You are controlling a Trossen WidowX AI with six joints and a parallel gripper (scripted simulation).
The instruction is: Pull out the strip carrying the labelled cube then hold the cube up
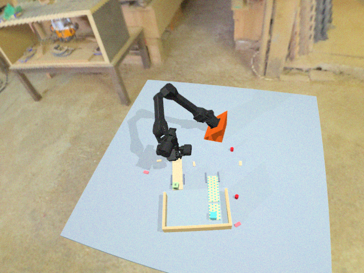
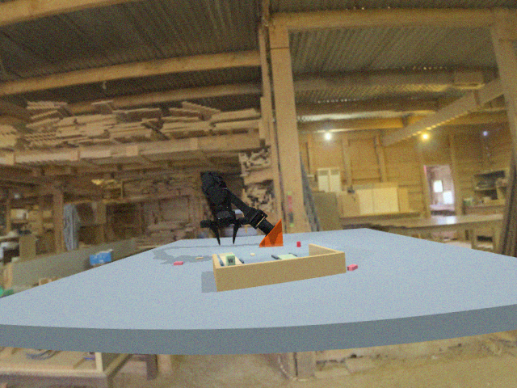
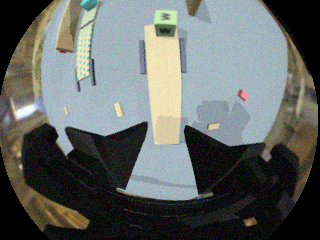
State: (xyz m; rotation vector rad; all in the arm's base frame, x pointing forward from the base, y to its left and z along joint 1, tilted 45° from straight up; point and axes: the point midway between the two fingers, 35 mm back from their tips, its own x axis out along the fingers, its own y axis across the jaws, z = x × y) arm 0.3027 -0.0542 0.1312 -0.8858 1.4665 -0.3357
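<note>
The black gripper (image 3: 166, 154) stood open, holding nothing, above the smooth flat tan strip's (image 1: 177, 173) near end. The strip ran lengthwise away from the gripper to the small green cube (image 1: 175, 185).

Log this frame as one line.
end effector: open, empty, above near end of plain tan strip | green cube: on strip's far end, outside wooden fence | dotted strip: in place
</note>
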